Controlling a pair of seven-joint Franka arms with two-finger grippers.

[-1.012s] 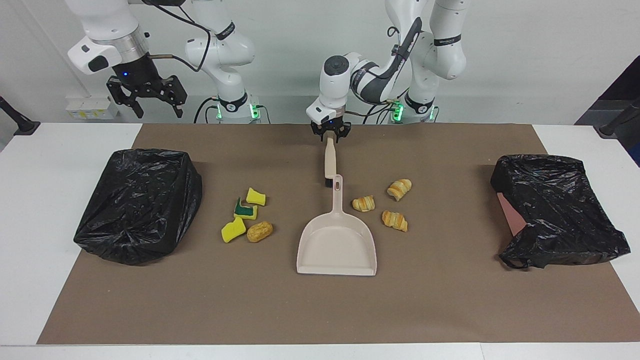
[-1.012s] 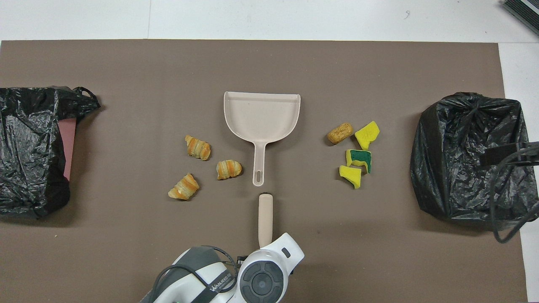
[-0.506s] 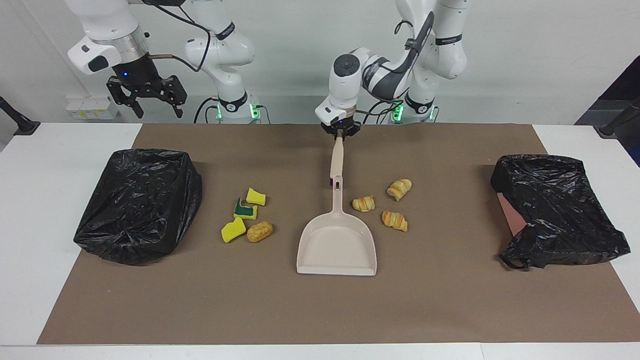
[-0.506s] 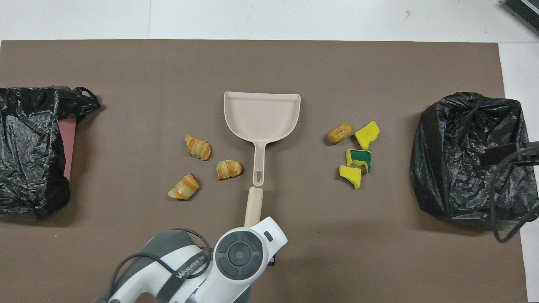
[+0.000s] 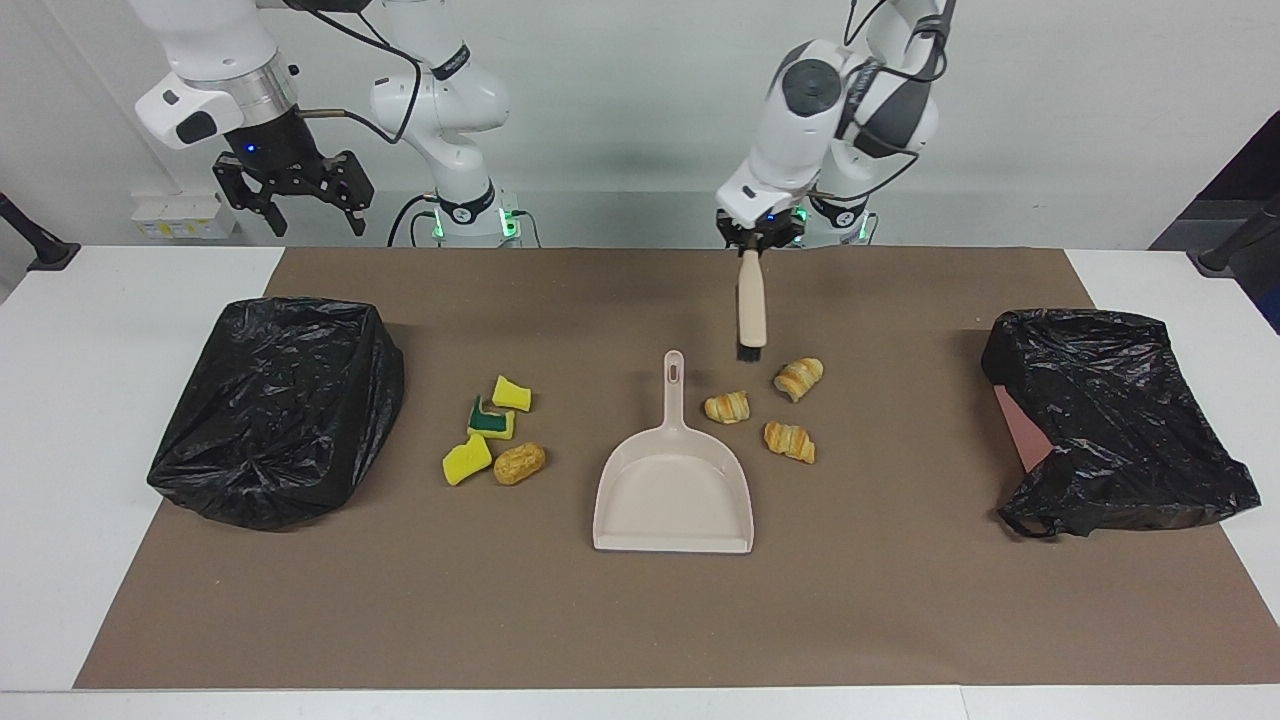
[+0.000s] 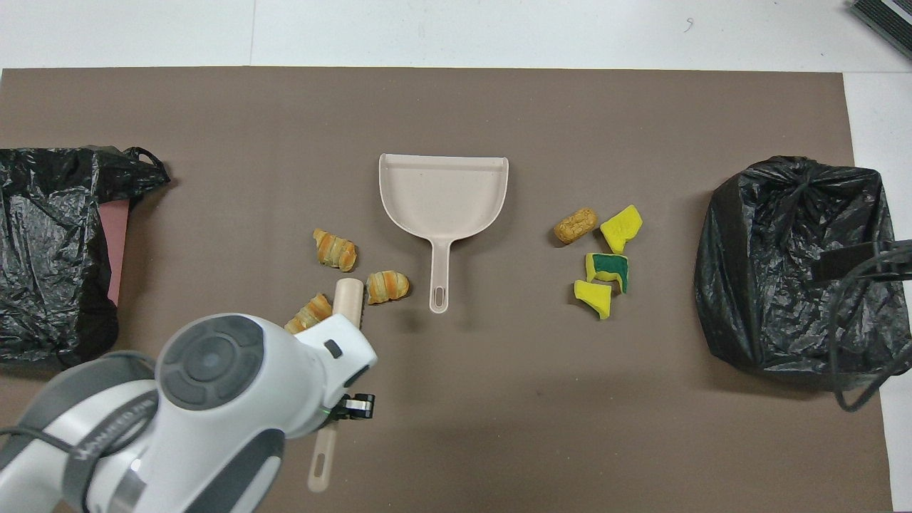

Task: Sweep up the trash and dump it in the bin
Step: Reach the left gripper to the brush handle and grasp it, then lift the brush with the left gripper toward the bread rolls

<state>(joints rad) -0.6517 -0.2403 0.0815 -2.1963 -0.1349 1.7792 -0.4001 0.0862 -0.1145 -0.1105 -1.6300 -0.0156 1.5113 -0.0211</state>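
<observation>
In both views the right gripper (image 5: 290,195) is being shown, spread open above the black bin (image 5: 280,410). Downward, bristles lowest, the brush (image 5: 751,312) is being held clenched by the left gripper (image 5: 757,240), over the croissants (image 5: 797,378).

My brush (image 5: 751,305) hangs in the air; below it three croissants (image 5: 727,406) and the dustpan handle (image 5: 673,385) block the path.
</observation>
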